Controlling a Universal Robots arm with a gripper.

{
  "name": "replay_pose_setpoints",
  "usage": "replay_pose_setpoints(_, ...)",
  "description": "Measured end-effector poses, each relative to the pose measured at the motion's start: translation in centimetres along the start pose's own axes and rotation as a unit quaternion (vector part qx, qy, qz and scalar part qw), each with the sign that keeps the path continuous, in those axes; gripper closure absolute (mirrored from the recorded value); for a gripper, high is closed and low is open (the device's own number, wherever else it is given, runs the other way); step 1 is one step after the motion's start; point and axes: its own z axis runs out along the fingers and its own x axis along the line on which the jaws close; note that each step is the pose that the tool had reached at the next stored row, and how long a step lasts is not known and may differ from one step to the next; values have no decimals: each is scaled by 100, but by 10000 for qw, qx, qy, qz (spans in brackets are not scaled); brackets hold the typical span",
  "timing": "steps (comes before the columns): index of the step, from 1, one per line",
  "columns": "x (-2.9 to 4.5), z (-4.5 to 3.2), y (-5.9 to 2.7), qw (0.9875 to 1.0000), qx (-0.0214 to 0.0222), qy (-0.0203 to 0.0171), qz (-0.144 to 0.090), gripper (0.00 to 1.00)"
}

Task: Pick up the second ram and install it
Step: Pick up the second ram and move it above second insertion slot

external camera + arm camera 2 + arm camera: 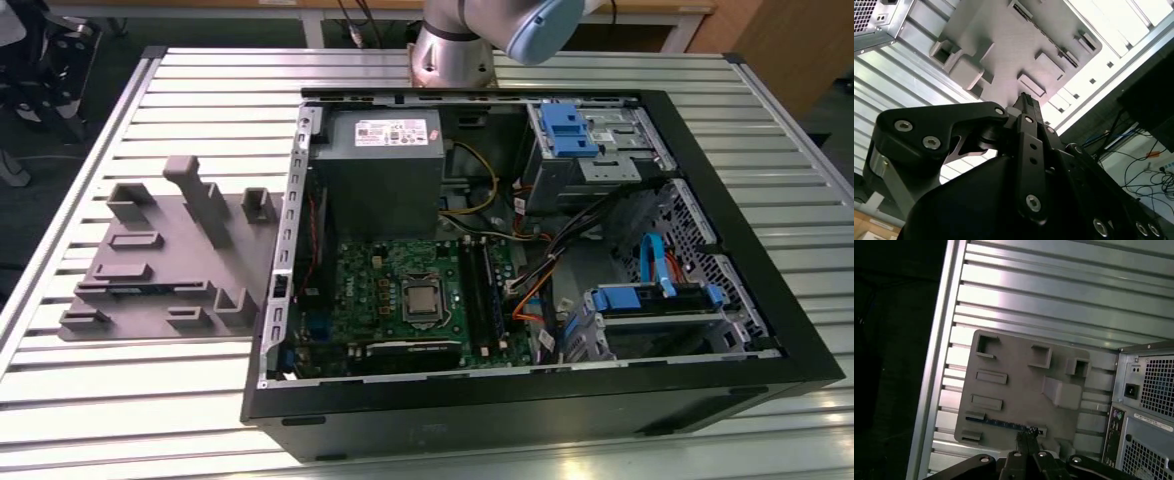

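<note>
Lying in a fixture [1019, 390] slot, the ram [1004, 423] is straight ahead of the fingers [1022, 446], untouched. The gripper [1027, 436] has them pressed together, empty. The case [1146, 390] stands off to the fingers' side, beside the fixture.

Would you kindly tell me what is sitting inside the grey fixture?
A dark ram lies in a slot along one edge of the grey fixture; the other pockets look empty. The fingers hide part of that edge.
</note>
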Motion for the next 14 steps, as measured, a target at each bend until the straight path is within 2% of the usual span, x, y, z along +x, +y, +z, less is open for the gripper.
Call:
replay_pose_setpoints(4,1,3,0,9998,2,6,-201,89)
replay_pose_setpoints(7,2,7,0,9992,-2,9,-411,89)
replay_pose_setpoints(11,4,9,0,9977,-7,14,-677,89)
replay_pose_setpoints(14,5,11,1,9961,-11,18,-886,89)
